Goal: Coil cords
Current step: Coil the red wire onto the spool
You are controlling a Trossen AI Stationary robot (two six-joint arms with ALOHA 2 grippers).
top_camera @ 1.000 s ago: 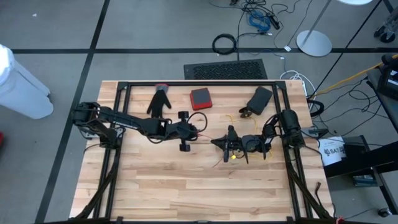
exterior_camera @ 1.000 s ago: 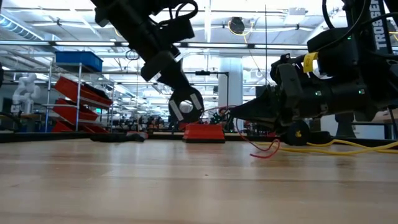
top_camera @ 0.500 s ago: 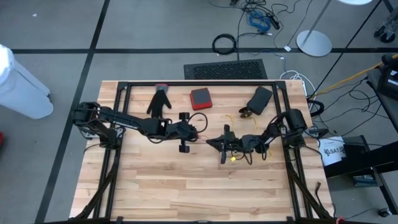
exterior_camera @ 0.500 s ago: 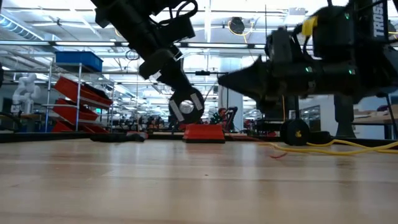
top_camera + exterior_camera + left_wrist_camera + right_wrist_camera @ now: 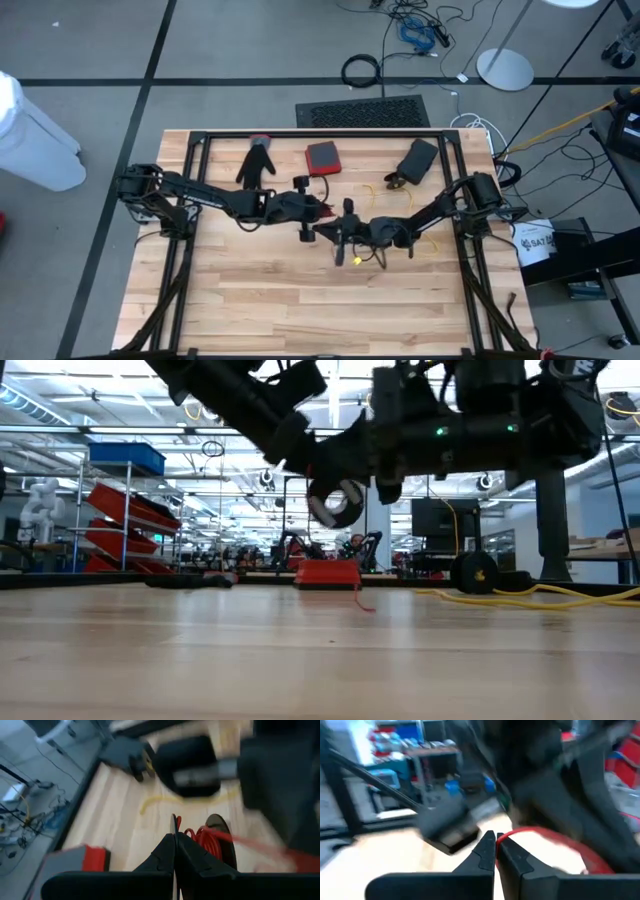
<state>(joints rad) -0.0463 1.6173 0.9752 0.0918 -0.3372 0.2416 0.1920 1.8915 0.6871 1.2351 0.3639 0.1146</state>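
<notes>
Both pincers are clenched on the thin red cord, left pincer (image 5: 312,207) and right pincer (image 5: 322,232) nearly touching mid-bench, yellow cord (image 5: 402,196) lying behind the right one, so I'd worry they bump or yank the red cord (image 5: 209,839) loose.

Black glove (image 5: 256,162), red box (image 5: 322,157), black pouch (image 5: 417,156)

robotics lab: shelving (image 5: 130,510), floor cables (image 5: 420,25)
</notes>
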